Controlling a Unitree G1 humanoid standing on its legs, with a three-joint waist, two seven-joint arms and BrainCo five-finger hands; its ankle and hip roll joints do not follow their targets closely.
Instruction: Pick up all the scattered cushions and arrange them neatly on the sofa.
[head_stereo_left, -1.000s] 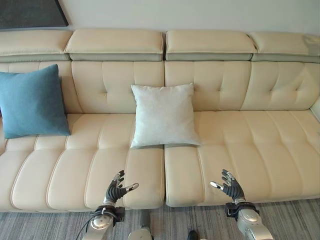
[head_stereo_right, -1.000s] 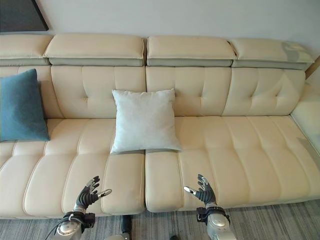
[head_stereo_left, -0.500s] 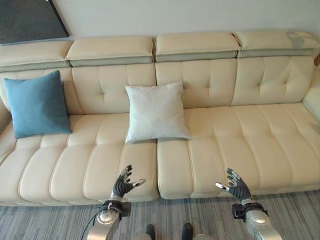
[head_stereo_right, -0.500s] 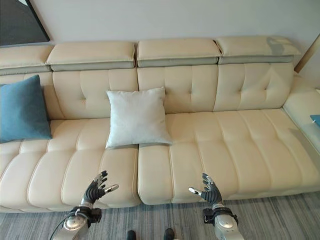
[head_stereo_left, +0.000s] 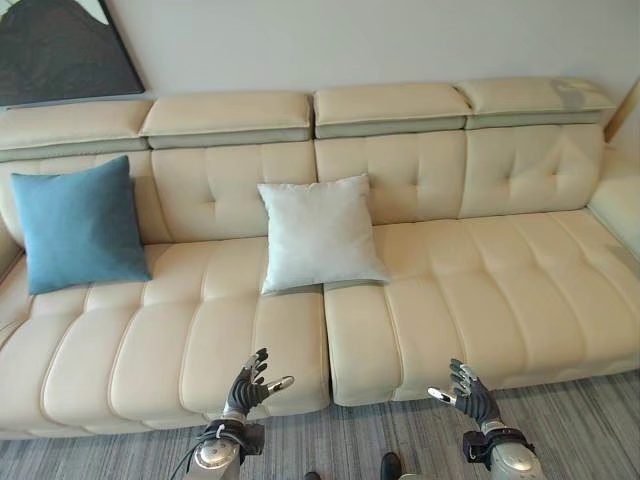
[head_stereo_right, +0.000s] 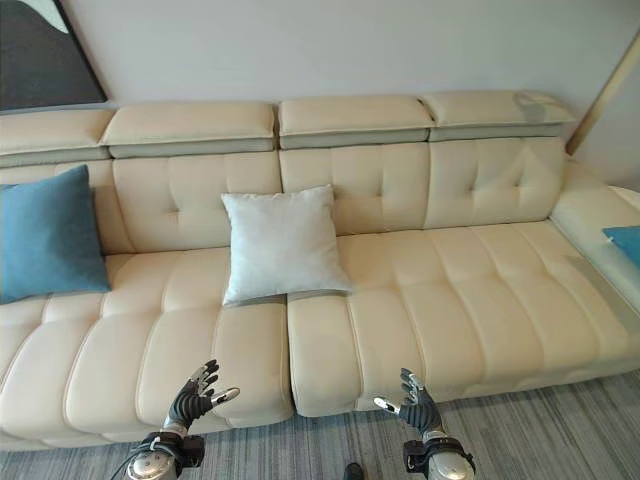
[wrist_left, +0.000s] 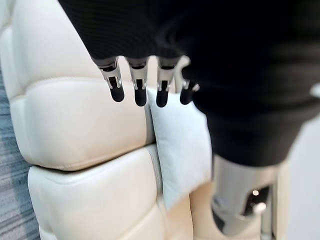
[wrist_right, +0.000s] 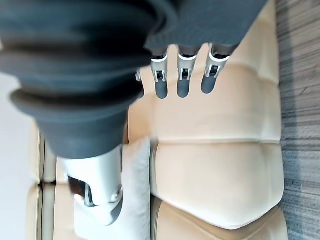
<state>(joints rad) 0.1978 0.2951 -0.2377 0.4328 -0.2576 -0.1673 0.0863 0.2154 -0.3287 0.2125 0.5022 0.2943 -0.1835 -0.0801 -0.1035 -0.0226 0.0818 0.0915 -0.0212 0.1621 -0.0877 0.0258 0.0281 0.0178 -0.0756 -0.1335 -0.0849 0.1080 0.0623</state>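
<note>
A white cushion (head_stereo_left: 318, 233) leans upright against the backrest at the middle of the cream sofa (head_stereo_left: 470, 300). A blue cushion (head_stereo_left: 78, 223) stands against the backrest at the sofa's left end. Part of another blue cushion (head_stereo_right: 625, 243) lies on the sofa's right armrest. My left hand (head_stereo_left: 247, 385) hovers open in front of the sofa's front edge, holding nothing. My right hand (head_stereo_left: 468, 391) is open too, over the carpet just before the seat. The white cushion (wrist_left: 181, 145) also shows past my left hand's fingers (wrist_left: 139, 92), and the same cushion (wrist_right: 137, 200) beyond my right hand's fingers (wrist_right: 182, 84).
Grey striped carpet (head_stereo_left: 580, 430) runs along the sofa's front. A dark framed picture (head_stereo_left: 60, 50) hangs on the wall at upper left. A slanted wooden pole (head_stereo_right: 600, 85) stands at the far right, beside the sofa's corner section (head_stereo_right: 590, 215).
The camera has pulled back and shifted, so more carpet and the sofa's right corner show. Both hands sit lower in view, still open and empty. The cushions have not moved.
</note>
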